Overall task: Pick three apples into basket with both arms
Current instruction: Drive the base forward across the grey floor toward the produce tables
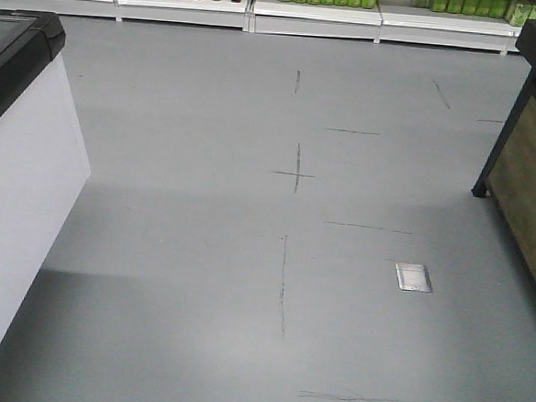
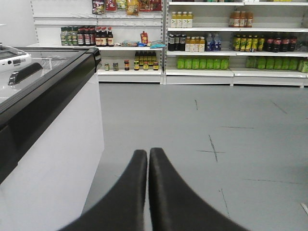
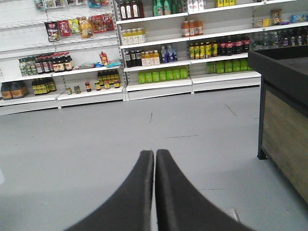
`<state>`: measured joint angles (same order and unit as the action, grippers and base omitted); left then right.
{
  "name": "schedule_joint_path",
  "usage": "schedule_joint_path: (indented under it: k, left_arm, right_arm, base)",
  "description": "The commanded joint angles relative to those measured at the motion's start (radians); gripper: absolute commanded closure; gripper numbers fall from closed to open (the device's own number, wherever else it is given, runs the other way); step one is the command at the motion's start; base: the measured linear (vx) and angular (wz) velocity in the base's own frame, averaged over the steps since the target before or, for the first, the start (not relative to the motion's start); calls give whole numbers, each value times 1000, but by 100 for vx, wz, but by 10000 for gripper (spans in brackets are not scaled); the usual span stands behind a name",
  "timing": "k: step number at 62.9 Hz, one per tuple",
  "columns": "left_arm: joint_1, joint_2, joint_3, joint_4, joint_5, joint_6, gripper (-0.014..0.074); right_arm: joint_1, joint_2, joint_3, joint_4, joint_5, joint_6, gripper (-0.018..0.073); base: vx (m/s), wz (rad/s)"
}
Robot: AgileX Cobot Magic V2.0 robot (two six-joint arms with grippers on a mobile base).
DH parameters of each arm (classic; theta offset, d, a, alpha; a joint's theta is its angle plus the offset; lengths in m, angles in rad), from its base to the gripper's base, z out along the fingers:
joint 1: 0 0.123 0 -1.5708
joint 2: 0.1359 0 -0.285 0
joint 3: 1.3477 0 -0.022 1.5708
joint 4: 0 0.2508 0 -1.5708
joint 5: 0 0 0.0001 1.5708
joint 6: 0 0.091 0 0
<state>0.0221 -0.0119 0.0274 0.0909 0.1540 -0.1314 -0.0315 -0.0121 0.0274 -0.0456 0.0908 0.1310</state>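
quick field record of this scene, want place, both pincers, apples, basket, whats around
place: shop aisle, grey floor with dark line marks
left pincer: shut, holding nothing
right pincer: shut, holding nothing
apples: none in any view
basket: none in any view
robot's left: white chest cabinet with black rim
robot's right: wood-sided counter
ahead: shelves of bottles and jars
on floor: small metal plate

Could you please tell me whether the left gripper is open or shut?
Shut: the left wrist view shows the left gripper with its two black fingers closed together at the tips, nothing between them.
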Motion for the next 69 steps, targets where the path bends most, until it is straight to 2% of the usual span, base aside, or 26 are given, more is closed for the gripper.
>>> schedule_joint_path:
  k: [1,26,69]
  left_arm:
    - [-1,-16,4,-8,-76,-6,603]
    - [-1,-16,4,-8,-76,-6,603]
    - [-1,-16,4,-8,-76,-6,603]
  right_arm:
    - [-7,-13,13,-10,-77,-5,564]
    - [-7,-13,13,-10,-77,-5,564]
    - [-7,-13,13,-10,-78,-5,564]
  base:
    - [8,13]
    - [9,15]
    - [13,-1]
